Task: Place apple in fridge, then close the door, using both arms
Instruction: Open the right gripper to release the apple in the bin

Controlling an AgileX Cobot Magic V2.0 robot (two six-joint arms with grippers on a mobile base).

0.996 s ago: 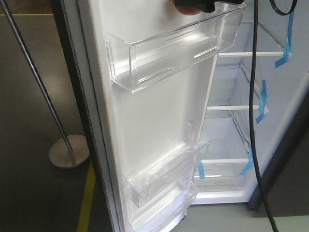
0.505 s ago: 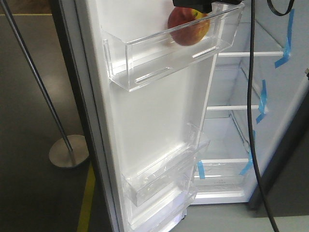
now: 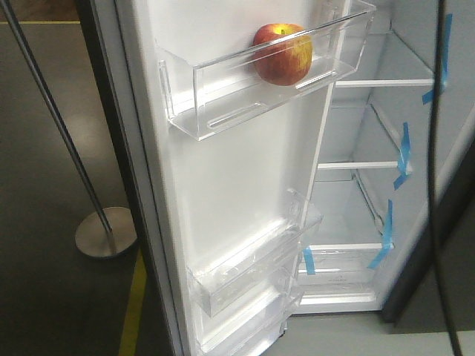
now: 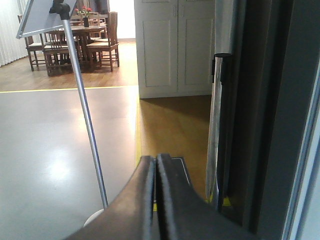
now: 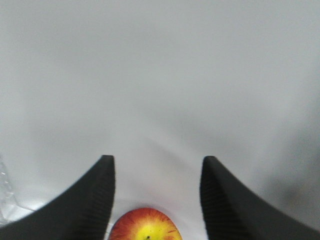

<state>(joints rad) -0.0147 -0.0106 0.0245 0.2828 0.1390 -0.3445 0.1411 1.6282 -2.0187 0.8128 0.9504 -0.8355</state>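
Red apple (image 3: pixel 282 53) sits in the door bin (image 3: pixel 215 104): lift my released right fingers (image 5: pixel 95 200) clear before clenched left fingers (image 4: pixel 146 200) push.

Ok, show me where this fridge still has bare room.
The top door bin is bare from the apple to its left end wall. The two lower door bins and the white shelves inside look empty. Only the top bin's right end, around the apple, is taken.

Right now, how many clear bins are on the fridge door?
3. The top bin holds the apple; the middle bin and the bottom bin sit low on the door. More may be out of frame.
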